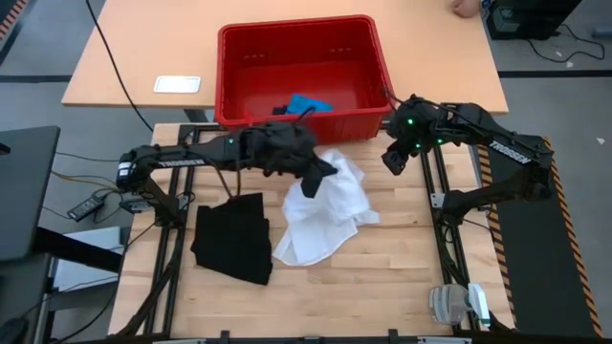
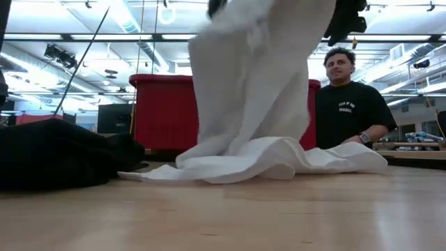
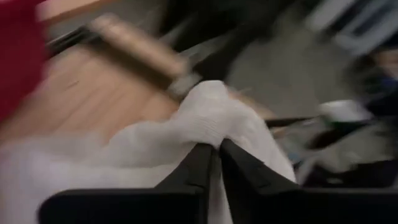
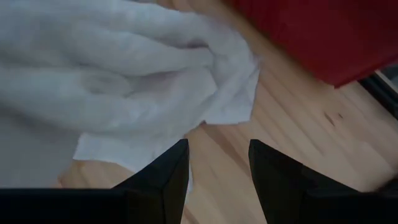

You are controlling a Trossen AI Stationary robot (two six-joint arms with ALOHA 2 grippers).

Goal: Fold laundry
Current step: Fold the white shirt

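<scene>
The large white T-shirt [image 1: 325,210] lies crumpled in the middle of the table, part of it raised toward my left gripper [image 1: 314,182], which is shut on it. In the low view the shirt [image 2: 254,97] hangs in a tall column, its lower folds [image 2: 279,162] spread on the wood. A black garment [image 1: 232,236] lies folded flat to the left of it. A small bright blue piece [image 1: 308,102] sits inside the red basket. My right gripper [image 1: 394,159] hovers open near the basket's right front corner, above the shirt's edge [image 4: 224,106]. My left gripper pinches a bunched fold of the white T-shirt [image 3: 211,127] between its two fingers [image 3: 193,171]. The cloth bulges out past the fingertips. The shirt hangs below the hold, and its lower part lies on the table.
The red plastic basket [image 1: 363,122] stands at the table's far edge, just behind both grippers. A person in a black shirt [image 2: 352,111] sits beyond the table. A white object [image 1: 177,84] lies on the desk behind. Bare wood [image 1: 382,277] lies toward the near edge.
</scene>
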